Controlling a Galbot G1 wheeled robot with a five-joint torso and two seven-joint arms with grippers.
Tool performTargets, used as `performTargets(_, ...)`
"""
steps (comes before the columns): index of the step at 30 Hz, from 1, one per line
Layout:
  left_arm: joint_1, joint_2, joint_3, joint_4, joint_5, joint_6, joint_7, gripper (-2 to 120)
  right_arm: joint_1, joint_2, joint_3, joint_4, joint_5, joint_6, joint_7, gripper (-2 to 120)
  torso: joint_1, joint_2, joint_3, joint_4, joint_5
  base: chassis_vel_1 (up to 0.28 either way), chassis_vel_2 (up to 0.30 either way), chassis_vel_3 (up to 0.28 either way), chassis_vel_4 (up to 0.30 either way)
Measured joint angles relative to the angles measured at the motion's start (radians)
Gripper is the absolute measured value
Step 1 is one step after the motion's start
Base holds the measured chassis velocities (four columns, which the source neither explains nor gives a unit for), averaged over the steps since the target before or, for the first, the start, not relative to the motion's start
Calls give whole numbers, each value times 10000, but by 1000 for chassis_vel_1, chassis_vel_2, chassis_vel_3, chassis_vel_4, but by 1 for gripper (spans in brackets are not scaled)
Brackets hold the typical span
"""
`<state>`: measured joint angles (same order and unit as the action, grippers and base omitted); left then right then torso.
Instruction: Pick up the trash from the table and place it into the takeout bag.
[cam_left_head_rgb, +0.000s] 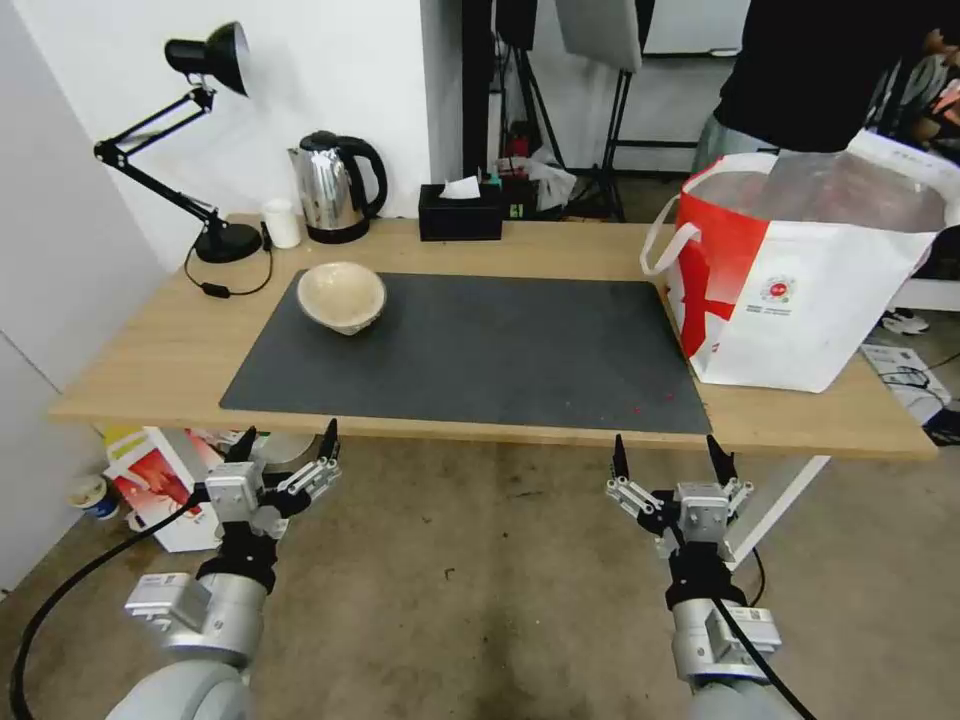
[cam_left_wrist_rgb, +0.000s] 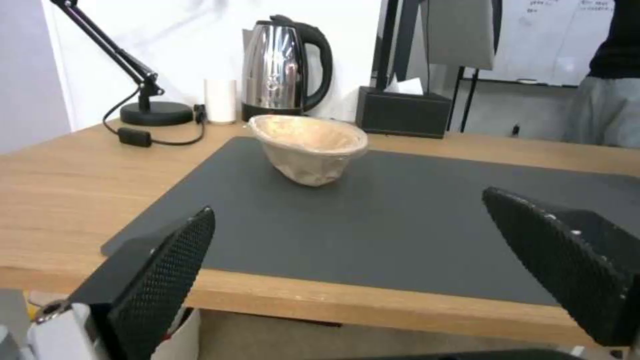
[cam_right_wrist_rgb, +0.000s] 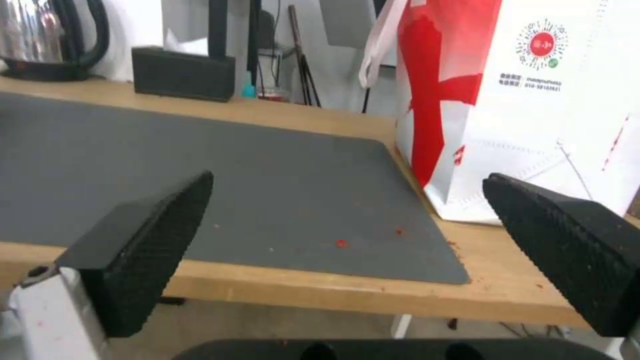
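Beige pulp, the bowl (cam_left_head_rgb: 342, 296) sits on the mat (cam_left_head_rgb: 500, 350) at about ten o'clock, tipped, mouth up. It looks light, stiff but crushable; the rim seems the best hold. Round, it has no long axis. The bag (cam_left_head_rgb: 800, 280) stands at two o'clock. Left gripper (cam_left_head_rgb: 287, 447) and right gripper (cam_left_head_rgb: 668, 455) hover in front of the table (cam_left_head_rgb: 150, 360) edge, both spread wide, empty.
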<state>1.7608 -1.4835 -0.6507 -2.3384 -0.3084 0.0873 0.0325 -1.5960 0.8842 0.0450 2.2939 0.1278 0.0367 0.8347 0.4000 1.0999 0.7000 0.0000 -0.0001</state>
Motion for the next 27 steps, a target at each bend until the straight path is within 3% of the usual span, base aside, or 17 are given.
performTargets(27,6,-8,-4,5,8,62,-33,100,-256,8,59,134,107,-754,296,100,0,1,0,-1,1,0,0,0,0)
